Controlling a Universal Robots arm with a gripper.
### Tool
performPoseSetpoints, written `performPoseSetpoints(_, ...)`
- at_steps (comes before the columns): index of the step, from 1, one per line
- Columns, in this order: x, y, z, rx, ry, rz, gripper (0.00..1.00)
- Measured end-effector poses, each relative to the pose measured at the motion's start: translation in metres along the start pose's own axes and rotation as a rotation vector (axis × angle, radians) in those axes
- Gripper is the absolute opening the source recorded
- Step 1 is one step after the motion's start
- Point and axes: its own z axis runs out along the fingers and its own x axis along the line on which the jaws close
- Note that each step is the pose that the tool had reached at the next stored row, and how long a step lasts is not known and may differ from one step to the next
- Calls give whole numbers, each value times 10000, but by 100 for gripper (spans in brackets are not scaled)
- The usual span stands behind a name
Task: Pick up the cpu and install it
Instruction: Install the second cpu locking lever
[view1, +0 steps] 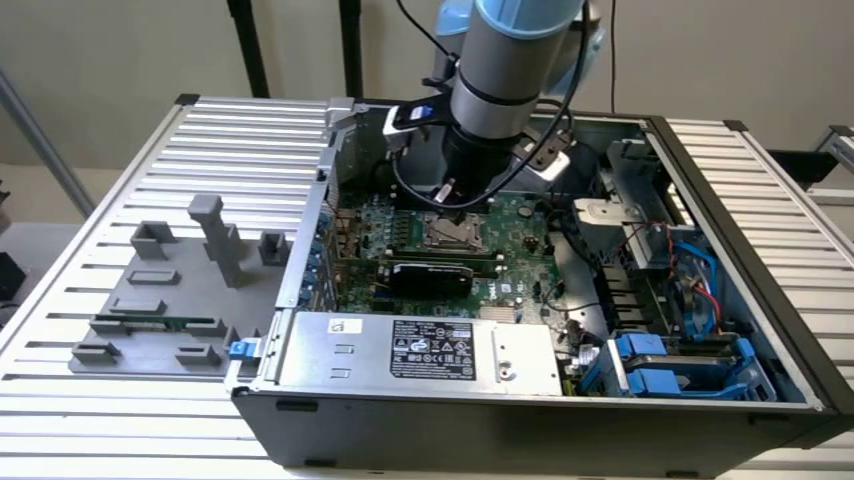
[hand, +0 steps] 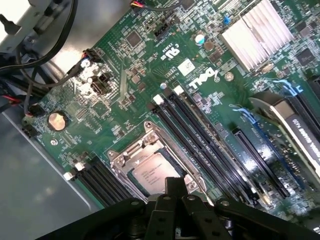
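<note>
The cpu (hand: 151, 173), a small square chip with a silver top, lies flat inside the metal frame of the socket (hand: 131, 150) on the green motherboard (hand: 125, 75). From the exterior view the cpu (view1: 451, 232) shows as a pale square in the middle of the board. My gripper (hand: 175, 190) hovers just above the chip's near edge, its dark fingers pressed together with nothing between them. In the exterior view the gripper (view1: 458, 197) hangs straight down over the socket inside the open computer case (view1: 747, 300).
Black memory slots (hand: 200, 135) run beside the socket, and a finned heatsink (hand: 257, 30) sits further off. A silver power supply (view1: 414, 350) fills the case's front. Cables and blue drive bays (view1: 681, 365) crowd the exterior view's right. A grey fixture with a green memory stick (view1: 154, 323) lies on the slatted table.
</note>
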Motion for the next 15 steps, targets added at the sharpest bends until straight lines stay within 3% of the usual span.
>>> performPoseSetpoints(10, -293, -57, -33, -17, -7, -1, 11)
performPoseSetpoints(15, -341, -128, -10, -27, 0, -3, 11)
